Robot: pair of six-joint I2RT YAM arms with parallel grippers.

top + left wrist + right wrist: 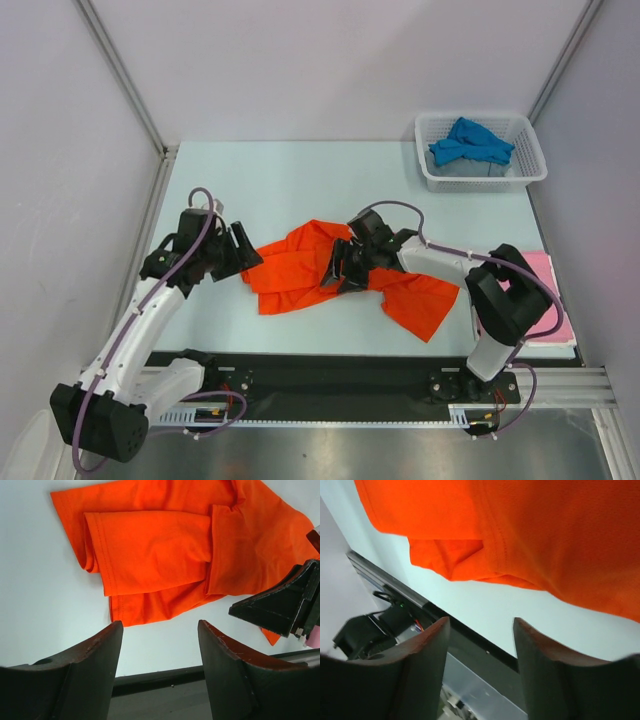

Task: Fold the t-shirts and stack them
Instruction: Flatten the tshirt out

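Note:
The bright orange-red t-shirt [300, 262] lies crumpled and partly folded across the middle of the table; its doubled-over sleeve and hems [155, 550] fill the left wrist view. My left gripper [248, 252] is open at the shirt's left edge, apart from the cloth, nothing between its fingers [220, 645]. My right gripper [338, 272] hovers over the shirt's middle, open and empty, the orange cloth [545, 535] beyond its fingers [535, 645]. A pink t-shirt [548, 292] lies flat at the right edge, partly behind the right arm. A blue t-shirt [470, 142] sits bunched in the basket.
The white mesh basket [532, 172] stands at the back right corner. The black base rail [330, 378] runs along the near edge. Grey walls close in the left, back and right sides.

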